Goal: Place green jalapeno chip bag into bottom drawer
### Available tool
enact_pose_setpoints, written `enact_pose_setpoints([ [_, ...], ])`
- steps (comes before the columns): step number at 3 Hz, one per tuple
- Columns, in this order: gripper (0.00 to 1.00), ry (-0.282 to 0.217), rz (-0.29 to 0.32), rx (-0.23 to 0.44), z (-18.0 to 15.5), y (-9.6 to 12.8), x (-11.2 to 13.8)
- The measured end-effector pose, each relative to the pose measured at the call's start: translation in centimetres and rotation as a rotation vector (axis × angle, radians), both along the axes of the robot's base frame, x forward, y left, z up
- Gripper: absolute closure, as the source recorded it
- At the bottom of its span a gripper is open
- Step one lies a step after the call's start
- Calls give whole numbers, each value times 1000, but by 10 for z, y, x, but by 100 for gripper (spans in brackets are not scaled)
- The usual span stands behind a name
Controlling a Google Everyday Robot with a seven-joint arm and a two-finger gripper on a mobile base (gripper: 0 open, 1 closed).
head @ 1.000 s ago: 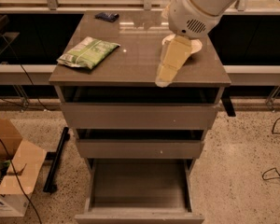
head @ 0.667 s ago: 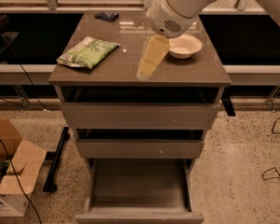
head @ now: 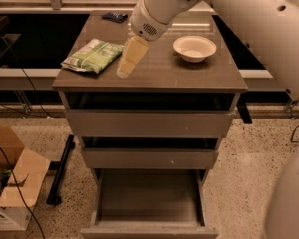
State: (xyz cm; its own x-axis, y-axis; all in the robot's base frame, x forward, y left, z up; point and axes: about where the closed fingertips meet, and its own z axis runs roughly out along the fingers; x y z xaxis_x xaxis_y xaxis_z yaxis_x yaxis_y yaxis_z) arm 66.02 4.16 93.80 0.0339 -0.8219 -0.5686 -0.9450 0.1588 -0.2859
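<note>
The chip bag point(head: 92, 55) lay on the tabletop's point(head: 189, 76) left, the bowl point(head: 195, 48) on its right, a small packet point(head: 114, 17) behind. The gripper point(head: 122, 71) hung between them, just beside the bag. Below, the bottom drawer point(head: 148, 195) stood pulled out.

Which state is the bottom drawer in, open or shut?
Open: the bottom drawer is pulled out, floor showing. The gripper hangs beside the chip bag on top.
</note>
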Motion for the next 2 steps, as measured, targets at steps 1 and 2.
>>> enact_pose_setpoints([
  [1,0,60,33,61,-26,36,33],
  [2,0,109,61,100,-48,67,57],
])
